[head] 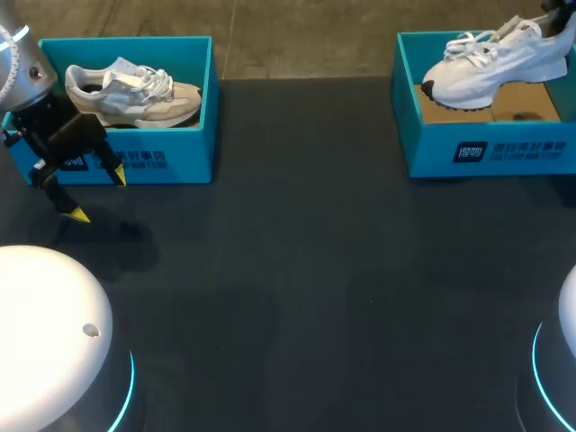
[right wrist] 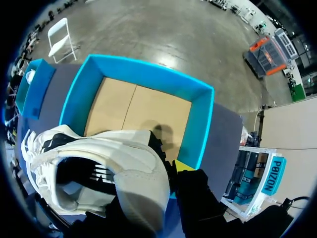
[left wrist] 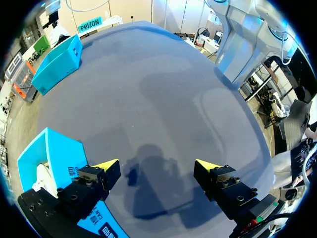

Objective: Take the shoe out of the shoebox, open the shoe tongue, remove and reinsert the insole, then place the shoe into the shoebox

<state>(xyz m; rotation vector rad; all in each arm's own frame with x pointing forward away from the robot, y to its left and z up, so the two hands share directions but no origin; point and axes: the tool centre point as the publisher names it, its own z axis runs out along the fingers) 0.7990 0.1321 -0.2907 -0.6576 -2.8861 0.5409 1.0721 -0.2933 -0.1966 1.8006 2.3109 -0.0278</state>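
From above we see the white shoe (head: 490,58) tilted over the right box (head: 486,148), toe low and heel raised towards the far right corner. The arm holding it is almost out of that view. Our right wrist view fills this in: the right pincer (right wrist: 168,171) grips the white shoe by the heel. One yellow tip shows outside the collar and the other is hidden by the shoe, with the right box's bare cardboard floor beneath.

The head view also shows a beige shoe (head: 135,90) lying in the left box (head: 171,153). The left pincer (head: 98,195) hangs just in front of the left box, above the dark worktop (head: 315,297). Our left wrist view shows its fingers spread wide with nothing between them. Their shadow falls on the worktop, and the left box sits beside one finger.
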